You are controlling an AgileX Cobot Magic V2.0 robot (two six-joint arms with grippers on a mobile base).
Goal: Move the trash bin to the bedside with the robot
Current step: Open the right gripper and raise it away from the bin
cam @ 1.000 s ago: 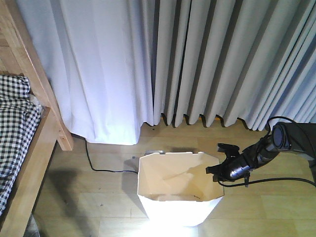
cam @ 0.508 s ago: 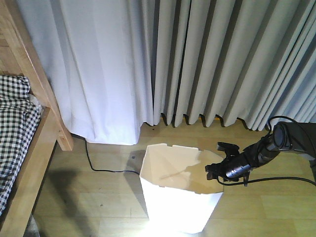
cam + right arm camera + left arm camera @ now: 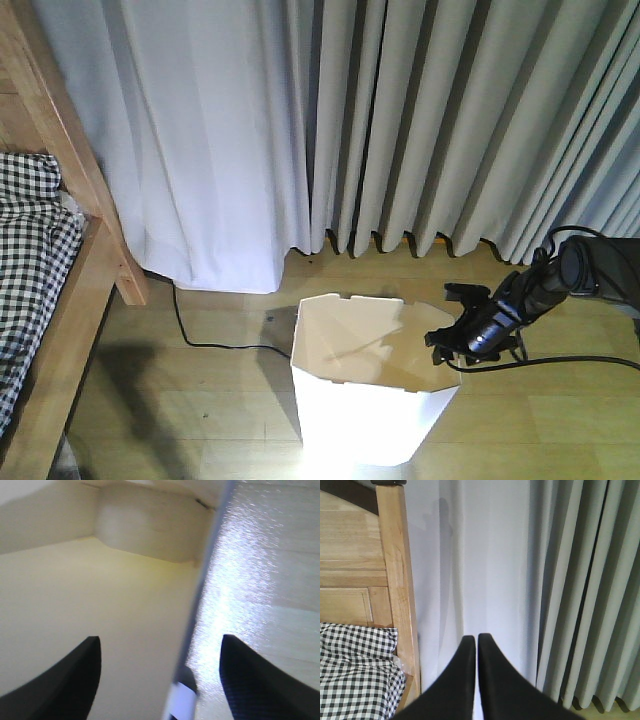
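The white trash bin [image 3: 372, 425] with its cream inside stands on the wood floor at the bottom centre, right of the bed. The bed [image 3: 28, 262] has checked bedding and a light wooden frame [image 3: 84, 176]. My right gripper [image 3: 446, 346] is open at the bin's right rim. In the right wrist view it [image 3: 160, 639] straddles the thin wall. One finger is over the cream interior [image 3: 100, 595] and the other is outside over the floor. My left gripper [image 3: 473, 636] is shut on nothing, facing the curtain beside the bed [image 3: 355, 672].
Grey and white curtains [image 3: 400, 120] hang to the floor behind the bin. A black cable [image 3: 205, 343] runs along the floor from the curtain toward the bin. My arm's own cable [image 3: 560, 362] trails to the right. The bed post [image 3: 395, 580] stands left of the left gripper.
The bin has shifted slightly to the right and turned a little, its rim edge now steeper. The right gripper has moved right with it. The bed and curtains stay put.
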